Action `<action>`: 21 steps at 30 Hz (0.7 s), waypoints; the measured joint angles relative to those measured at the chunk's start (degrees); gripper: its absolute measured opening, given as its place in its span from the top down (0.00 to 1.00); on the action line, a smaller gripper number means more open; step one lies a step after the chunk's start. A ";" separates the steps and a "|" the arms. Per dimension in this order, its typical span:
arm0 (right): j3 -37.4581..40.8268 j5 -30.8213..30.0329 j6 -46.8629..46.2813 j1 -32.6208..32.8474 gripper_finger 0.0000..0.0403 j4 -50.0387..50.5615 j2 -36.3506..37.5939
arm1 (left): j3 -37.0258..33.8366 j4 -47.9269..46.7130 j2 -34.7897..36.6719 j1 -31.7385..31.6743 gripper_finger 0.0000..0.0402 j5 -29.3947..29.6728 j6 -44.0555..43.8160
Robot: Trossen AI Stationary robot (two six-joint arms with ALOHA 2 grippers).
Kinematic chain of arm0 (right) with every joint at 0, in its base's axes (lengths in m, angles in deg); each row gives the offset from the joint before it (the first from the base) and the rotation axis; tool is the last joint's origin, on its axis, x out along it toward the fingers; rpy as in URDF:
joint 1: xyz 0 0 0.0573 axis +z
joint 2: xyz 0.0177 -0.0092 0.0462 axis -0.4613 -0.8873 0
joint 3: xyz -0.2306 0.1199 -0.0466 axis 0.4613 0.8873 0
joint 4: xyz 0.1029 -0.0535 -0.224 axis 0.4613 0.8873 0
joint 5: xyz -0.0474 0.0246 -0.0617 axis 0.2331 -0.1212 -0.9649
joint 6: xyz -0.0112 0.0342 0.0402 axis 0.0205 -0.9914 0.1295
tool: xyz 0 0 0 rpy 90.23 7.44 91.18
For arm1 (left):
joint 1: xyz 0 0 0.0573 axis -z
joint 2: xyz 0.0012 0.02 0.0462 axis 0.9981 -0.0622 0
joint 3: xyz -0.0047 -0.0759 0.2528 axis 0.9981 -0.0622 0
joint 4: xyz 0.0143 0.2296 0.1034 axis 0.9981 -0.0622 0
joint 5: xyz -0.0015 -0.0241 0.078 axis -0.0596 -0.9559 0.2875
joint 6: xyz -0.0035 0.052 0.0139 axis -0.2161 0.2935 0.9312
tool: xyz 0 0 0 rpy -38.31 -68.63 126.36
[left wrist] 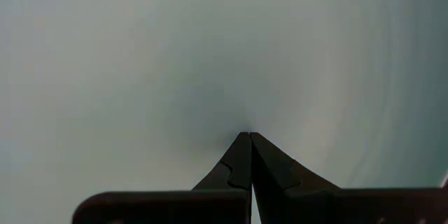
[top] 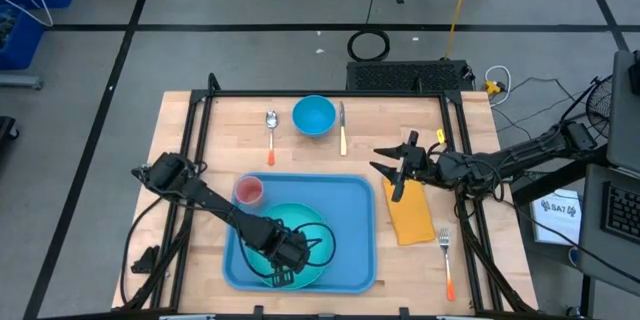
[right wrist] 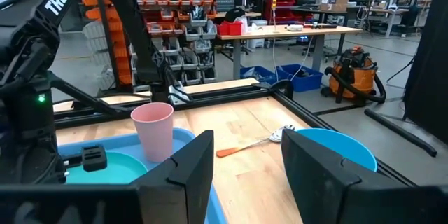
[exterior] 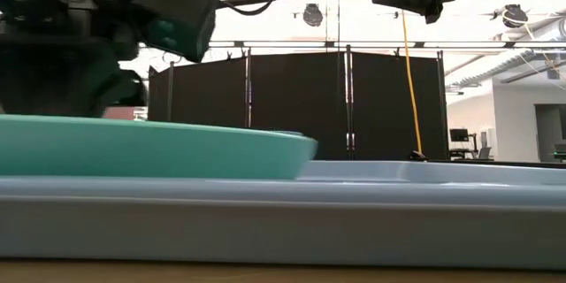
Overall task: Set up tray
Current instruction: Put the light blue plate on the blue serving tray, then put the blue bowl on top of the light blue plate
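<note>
Left gripper point(top: 283, 272) pinched together, pressing down on teal plate point(top: 315, 222) in tray point(top: 355, 195), seemingly seating it. Right gripper point(top: 392, 163) spread apart, empty, above napkin point(top: 412, 218); napkin likely next.

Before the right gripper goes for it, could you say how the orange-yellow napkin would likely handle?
The napkin lies flat on the table, so it is probably floppy and light. It would likely sag from one pinched edge. Pushed, it may crumple rather than slide.
</note>
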 joint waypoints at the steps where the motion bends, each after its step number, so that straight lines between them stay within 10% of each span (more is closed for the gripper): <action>1: 0.00 0.00 0.00 0.00 0.61 0.00 0.00 | 0.00 -0.75 0.04 0.18 1.00 -0.22 -0.29; 21: -0.09 -0.02 0.00 -0.01 0.61 -0.32 -0.04 | 0.17 16.18 6.62 0.23 0.93 7.31 8.68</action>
